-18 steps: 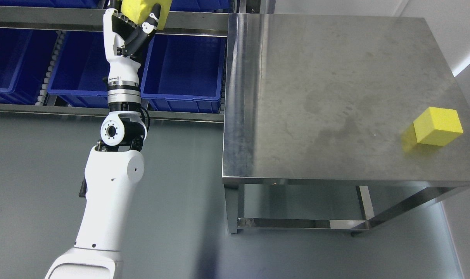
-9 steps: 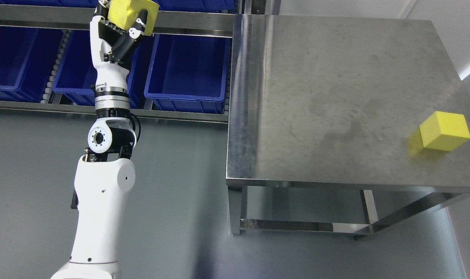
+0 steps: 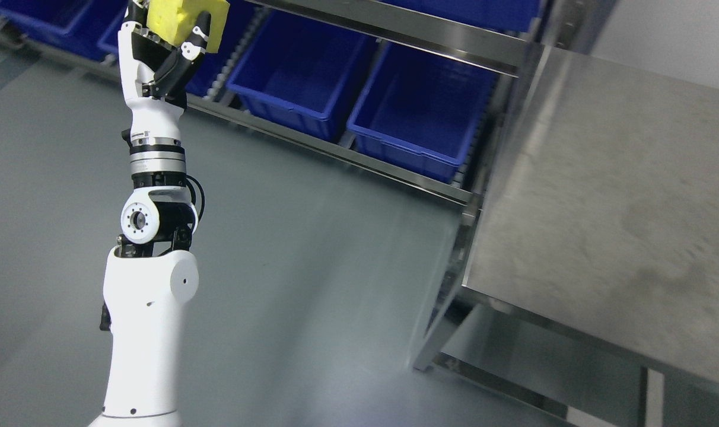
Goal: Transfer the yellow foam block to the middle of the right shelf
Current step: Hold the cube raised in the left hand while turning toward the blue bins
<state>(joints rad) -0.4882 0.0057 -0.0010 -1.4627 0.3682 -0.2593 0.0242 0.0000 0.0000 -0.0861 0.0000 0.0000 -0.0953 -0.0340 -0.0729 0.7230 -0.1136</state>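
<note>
A yellow foam block (image 3: 184, 21) is at the top left of the head view, partly cut off by the top edge. My left hand (image 3: 164, 50) is shut on it from below, black fingers (image 3: 194, 42) wrapped around its sides, the arm stretched up from the lower left. The hand and block are held in the air in front of the shelf rack with blue bins (image 3: 303, 71). My right arm is out of view.
A metal shelf rack (image 3: 395, 24) runs diagonally across the top, holding several blue bins (image 3: 422, 115) on a lower level. A steel table (image 3: 620, 201) fills the right side, its leg frame (image 3: 454, 367) below. Grey floor (image 3: 306, 267) lies between me and the rack.
The whole picture has swung and tilted, so the camera has turned left; the second yellow block on the table has left the view. The left hand still holds its block high.
</note>
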